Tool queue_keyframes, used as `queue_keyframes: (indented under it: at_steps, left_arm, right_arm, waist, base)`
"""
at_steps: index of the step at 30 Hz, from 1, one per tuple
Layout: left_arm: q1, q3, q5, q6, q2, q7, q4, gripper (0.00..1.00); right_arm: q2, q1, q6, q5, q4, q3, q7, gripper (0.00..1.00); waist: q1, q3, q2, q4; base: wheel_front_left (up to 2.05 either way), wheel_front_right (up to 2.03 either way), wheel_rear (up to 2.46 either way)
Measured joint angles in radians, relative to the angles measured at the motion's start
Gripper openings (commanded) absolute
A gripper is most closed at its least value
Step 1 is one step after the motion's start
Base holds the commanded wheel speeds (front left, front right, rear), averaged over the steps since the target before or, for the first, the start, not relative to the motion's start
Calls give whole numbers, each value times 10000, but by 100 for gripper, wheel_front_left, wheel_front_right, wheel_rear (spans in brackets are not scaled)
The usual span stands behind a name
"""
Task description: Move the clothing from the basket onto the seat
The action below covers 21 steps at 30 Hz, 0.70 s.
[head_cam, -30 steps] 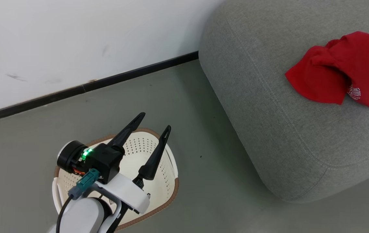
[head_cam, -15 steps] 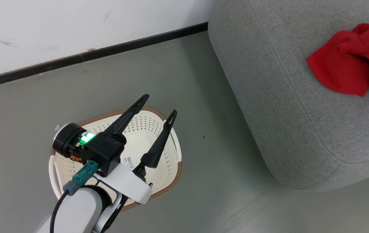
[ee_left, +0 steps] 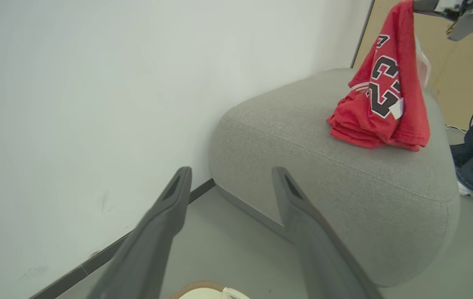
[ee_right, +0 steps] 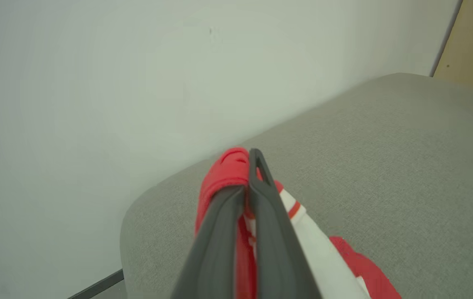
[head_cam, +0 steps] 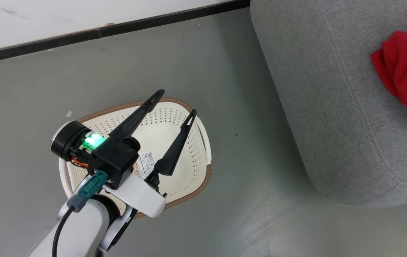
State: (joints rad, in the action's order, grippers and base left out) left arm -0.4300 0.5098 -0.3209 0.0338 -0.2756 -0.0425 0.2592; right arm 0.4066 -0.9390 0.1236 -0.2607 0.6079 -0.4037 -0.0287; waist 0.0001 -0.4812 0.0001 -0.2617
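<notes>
Red jersey point(ee_left: 385, 95): pinched in closed right gripper point(ee_right: 249, 174), hanging vertically, lower folds resting on seat point(ee_left: 302, 137) directly below; left gripper point(head_cam: 177, 102) wide, empty.

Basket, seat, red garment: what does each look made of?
Basket: cream moulded plastic, smooth and slightly glossy, going by its neat punched holes; the brown rim looks woven, likely imitation. Seat: grey woven upholstery, matte, with visible weave and stitched seams. Red garment: soft jersey-type fabric, possibly synthetic, since it drapes in folds.
</notes>
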Motion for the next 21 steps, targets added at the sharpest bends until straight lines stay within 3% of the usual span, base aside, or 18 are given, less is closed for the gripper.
queue_keyframes:
  at_steps: [17,18,19,21]
  left_arm:
    - [-326,92,52,-111,38,59,-157,100]
    - [-326,84,52,-111,36,65,-163,100]
    - [-326,81,50,-111,35,81,-169,100]
    - [-326,73,50,-113,36,88,-194,100]
  right_arm:
    - [-539,941,2,704,1622,698,736,0]
    - [-581,959,2,702,1666,763,759,13]
    - [-614,959,2,702,1682,846,819,13]
    - [-648,955,2,692,1670,989,918,42]
  waist:
    - [0,-319,0,584]
    - [0,-304,0,577]
    - [0,-293,0,563]
    - [0,-273,0,527]
  base:
    - [0,0,0]
    - [0,0,0]
    - [0,0,0]
    - [0,0,0]
